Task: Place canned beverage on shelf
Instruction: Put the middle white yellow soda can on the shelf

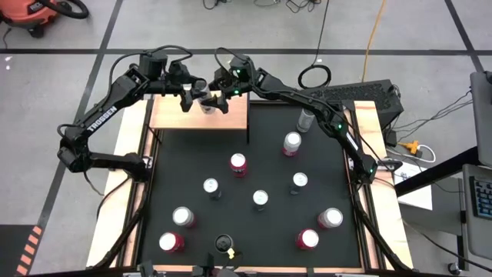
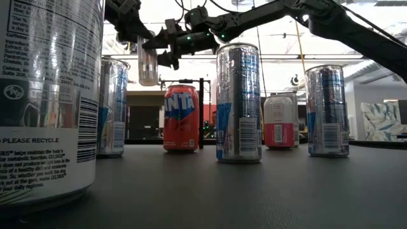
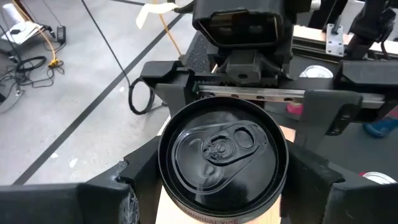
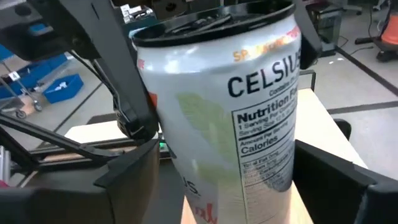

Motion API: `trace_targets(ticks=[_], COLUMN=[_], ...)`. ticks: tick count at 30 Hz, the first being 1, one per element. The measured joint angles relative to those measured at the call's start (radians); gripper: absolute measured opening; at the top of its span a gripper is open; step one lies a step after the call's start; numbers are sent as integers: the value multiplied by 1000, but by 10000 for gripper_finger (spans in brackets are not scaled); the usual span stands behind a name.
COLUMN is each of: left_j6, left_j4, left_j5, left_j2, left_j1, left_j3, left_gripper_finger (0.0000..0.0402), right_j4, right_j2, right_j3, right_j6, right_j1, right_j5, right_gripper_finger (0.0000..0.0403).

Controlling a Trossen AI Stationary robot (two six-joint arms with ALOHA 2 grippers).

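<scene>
A white Celsius can (image 1: 207, 104) with a black lid is upright over the pale wooden shelf (image 1: 173, 115) at the table's far left. It also shows in the low view (image 2: 147, 60). My left gripper (image 1: 196, 96) comes down on it from above and is shut on it. My right gripper (image 1: 219, 96) reaches in level from the right. It is open, with one finger on each side of the can's body (image 4: 230, 112) and a thin gap at each. Whether the can's base rests on the shelf board, I cannot tell. My left gripper pinches the can's upper wall (image 3: 166, 190), just below the lid's rim, between its two fingers (image 3: 130, 186). The fingers point down from above, one on each side of the can. The can is upright in the hold.
Several more cans stand on the black mat: a red one (image 1: 238, 163), silver ones (image 1: 292, 142) (image 1: 260, 199), and a black-topped one (image 1: 224, 245) by the near edge. A large can (image 2: 44, 95) fills the low view's left side. The shelf's black support (image 2: 200, 114) stands behind them.
</scene>
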Motion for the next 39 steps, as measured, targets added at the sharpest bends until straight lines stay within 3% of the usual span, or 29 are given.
trace_targets(ticks=[12, 16, 26, 33, 39], left_j6=[-3, -22, -172, -386, -420], left_j4=[-2, -2, 36, -29, -72], left_j5=[-5, -48, -196, -339, -379], left_j2=[0, -9, -122, -227, -277], left_j1=[0, -1, -1, 0, 0], left_j3=[0, 0, 0, 0, 0], left_gripper_finger=[246, 270, 389, 396, 397], right_j4=[27, 34, 146, 269, 308], right_j2=[0, 0, 0, 9, 23], right_j3=[-1, -1, -1, -1, -1], right_j6=[-49, -56, 5, 33, 56], right_j1=[6, 6, 14, 26, 28], right_j5=[41, 40, 99, 272, 383], right_gripper_finger=[215, 213, 216, 216, 215])
